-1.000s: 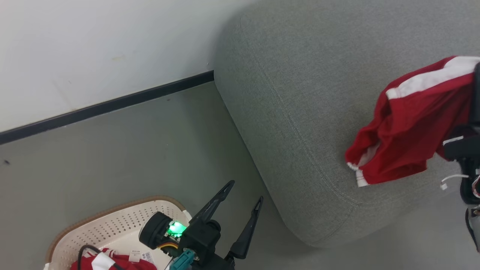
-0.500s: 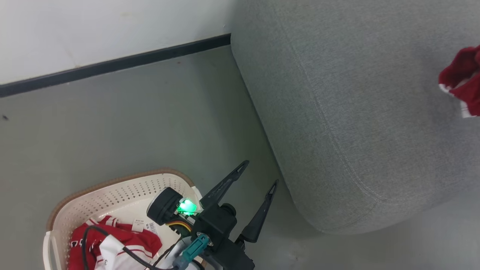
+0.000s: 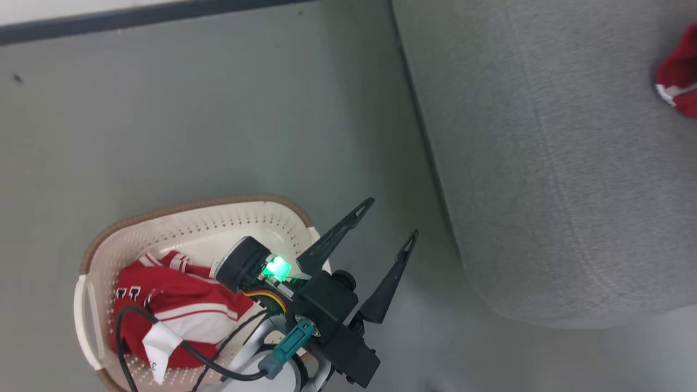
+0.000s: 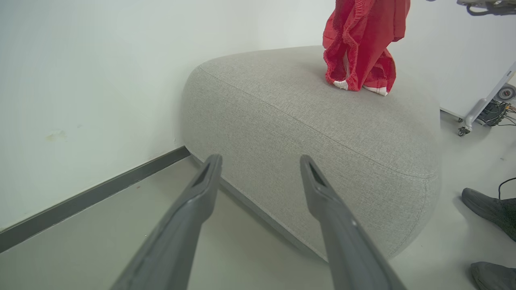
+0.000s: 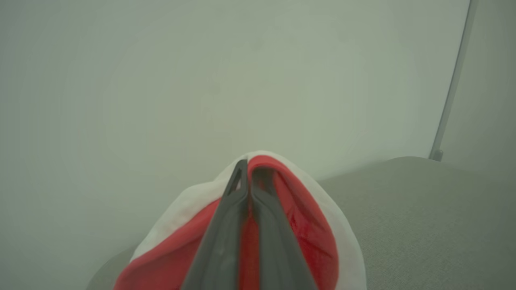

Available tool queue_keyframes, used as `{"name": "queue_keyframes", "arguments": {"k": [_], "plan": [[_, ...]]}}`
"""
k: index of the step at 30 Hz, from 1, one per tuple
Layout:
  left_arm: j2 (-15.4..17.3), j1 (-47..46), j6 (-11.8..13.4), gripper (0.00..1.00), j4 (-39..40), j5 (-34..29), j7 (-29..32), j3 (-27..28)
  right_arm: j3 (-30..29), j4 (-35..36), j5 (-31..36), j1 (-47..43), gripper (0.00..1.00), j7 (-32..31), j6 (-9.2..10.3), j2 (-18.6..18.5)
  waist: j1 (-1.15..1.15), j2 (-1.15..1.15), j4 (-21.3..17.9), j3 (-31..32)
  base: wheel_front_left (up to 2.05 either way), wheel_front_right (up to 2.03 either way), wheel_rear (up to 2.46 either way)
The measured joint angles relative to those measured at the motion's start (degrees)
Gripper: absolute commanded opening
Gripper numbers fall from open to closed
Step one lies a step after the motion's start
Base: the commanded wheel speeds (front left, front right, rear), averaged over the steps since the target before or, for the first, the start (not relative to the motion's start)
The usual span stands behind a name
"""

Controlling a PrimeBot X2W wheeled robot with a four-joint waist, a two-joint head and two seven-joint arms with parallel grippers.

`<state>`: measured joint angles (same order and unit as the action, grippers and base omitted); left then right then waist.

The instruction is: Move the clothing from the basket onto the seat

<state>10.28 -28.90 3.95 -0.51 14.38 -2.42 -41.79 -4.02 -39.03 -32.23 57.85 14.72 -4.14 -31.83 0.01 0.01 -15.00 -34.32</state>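
Red fabric with white stripes, part of the clothing (image 3: 174, 305), lies crumpled in the left half of the basket (image 3: 218, 223) in the head view, a white tag on the gripper's cable hanging over it. The basket stands on the grey floor (image 3: 218, 120), near the seat (image 3: 544, 163) but apart from it. The left gripper (image 3: 392, 217) hovers over the basket's right end, its two dark fingers spread wide with nothing between them. A green light (image 3: 276, 268) glows on its wrist, and a black cable (image 3: 188, 353) loops across the red cloth. At that view's right edge, a bit of another red piece, the hanging garment (image 3: 678, 81), shows over the seat. In the left wrist view the same two fingers stand apart and point toward the seat's rounded front, with the pale wall (image 4: 80, 72) and dark baseboard (image 4: 92, 193) to their left. The hanging garment drops from the top of that view, and its white-trimmed hem touches the seat's top. A person's dark shoes (image 4: 489, 209) stand on the floor at the right. In the right wrist view the right gripper (image 5: 249, 166) has its fingers pressed together, clamped on a fold of the hanging garment's red and white cloth, with the seat's grey surface at the lower right.
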Motion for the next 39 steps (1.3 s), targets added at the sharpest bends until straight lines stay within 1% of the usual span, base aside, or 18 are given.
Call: {"name": "queue_keyframes", "arguments": {"k": [5,7,12,16,17,18,19,20,25,33,39], "plan": [[-0.03,-1.11,-0.02,1.0,0.13,-0.44,0.13,-0.02,0.59,-4.85,-0.22,1.93,0.0,0.0,-0.91,0.6,0.0,0.0,1.45,-3.06,0.0,0.0,0.0],[-0.08,-1.72,-0.44,1.0,0.0,-0.44,0.13,-0.04,0.87,-6.69,-0.27,2.53,0.0,-0.01,-1.0,0.98,0.0,0.0,1.91,-4.08,0.0,0.0,0.0],[-0.13,-1.83,-0.49,1.0,-0.9,-0.44,-0.13,-0.08,1.79,-9.54,-0.54,3.38,0.0,-0.01,-1.68,2.44,0.0,0.0,2.68,-5.48,0.0,0.0,0.0],[-0.42,-2.21,-0.73,1.0,-1.76,-0.43,-0.54,-0.12,2.2,-11.85,-0.53,4.86,0.0,-0.01,-1.92,2.5,-0.01,0.0,3.07,-5.82,0.0,0.0,0.0],[-0.49,-2.46,-0.98,1.0,-2.05,-0.43,-0.79,-0.12,2.19,-12.3,-0.52,5.13,0.15,-0.01,-1.92,2.47,-0.01,0.0,3.12,-5.7,0.0,0.0,0.0],[-0.66,-2.58,-0.98,1.0,-2.29,-0.43,-0.87,-0.11,2.22,-12.79,-0.52,5.28,0.48,0.0,-1.93,2.4,-0.01,0.0,3.16,-5.57,0.0,0.0,0.0],[-0.75,-2.58,-1.0,1.0,-2.44,-0.43,-1.05,-0.12,2.24,-13.34,-0.51,5.34,0.87,-0.01,-1.93,2.34,-0.01,0.0,3.21,-5.43,0.0,0.0,0.0],[-0.86,-2.58,-1.0,1.0,-2.65,-0.43,-1.26,-0.12,2.29,-13.76,-0.48,5.34,1.0,-0.01,-2.0,2.33,-0.01,-0.01,3.27,-5.25,0.0,0.0,0.0],[-1.37,-2.58,-1.0,1.0,-3.99,-0.32,-2.32,-0.01,3.07,-15.4,0.13,6.14,1.0,0.0,-2.42,2.34,-0.01,0.0,3.53,-4.11,0.0,0.0,0.0],[-2.43,-2.56,-1.0,1.0,-6.65,0.22,-4.64,0.2,4.33,-17.67,1.53,5.73,1.0,-0.01,-2.43,2.58,-0.01,-0.01,4.07,-0.93,0.0,0.0,0.0],[-3.31,-2.42,-1.0,1.0,-8.79,0.79,-6.73,0.52,4.52,-18.73,2.31,1.55,1.0,-0.01,-2.5,3.02,-0.01,-0.02,4.5,2.4,0.0,0.0,0.0]]}}
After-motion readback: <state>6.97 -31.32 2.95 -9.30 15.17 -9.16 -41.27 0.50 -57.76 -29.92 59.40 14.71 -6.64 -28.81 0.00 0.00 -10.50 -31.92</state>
